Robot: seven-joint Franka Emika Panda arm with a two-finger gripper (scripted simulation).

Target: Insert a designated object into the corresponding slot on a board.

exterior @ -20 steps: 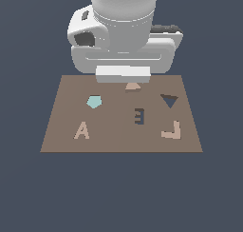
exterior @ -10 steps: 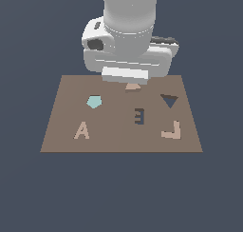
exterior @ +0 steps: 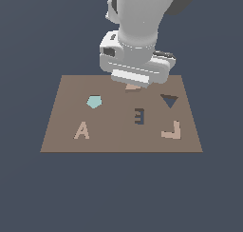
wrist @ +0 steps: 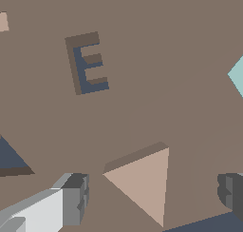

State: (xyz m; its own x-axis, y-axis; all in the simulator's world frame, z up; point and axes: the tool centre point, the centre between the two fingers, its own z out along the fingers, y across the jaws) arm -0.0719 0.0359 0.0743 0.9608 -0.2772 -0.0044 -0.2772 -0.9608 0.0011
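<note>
Board [exterior: 66, 131]: flat brown square, holding every piece and cut-out listed below.

Triangle slot [exterior: 169, 101]: dark navy recess, unfilled, off toward the exterior view's right of the claw and a little nearer the viewer. Only a corner of it enters the wrist view [wrist: 10, 157], beyond the pale finger.

E-shaped cut-out [exterior: 138, 116]: dark recess, unfilled, in front of the claw in the exterior view; plain in the wrist view [wrist: 87, 63].

Triangular piece [exterior: 132, 87]: pale peach-tan, lying flat on the board surface, outside any recess. In the exterior view it peeks out directly beneath the claw. In the wrist view [wrist: 144, 180] it sits between the two fingers, touching neither.

Pentagon [exterior: 94, 101]: pale teal, off toward the exterior view's left of the claw.

Letter A [exterior: 81, 130] and L-shaped piece [exterior: 172, 130]: peach, on the near part of the board, well apart from the claw.

Claw [wrist: 152, 195]: released, fingers [wrist: 71, 202] spread wide on either side of the triangular piece, gripping nothing. In the exterior view its fingers are hidden behind the white hand housing.

Change since half a second ago: the arm has shifted toward the exterior view's right; all pieces lie where they lay.
</note>
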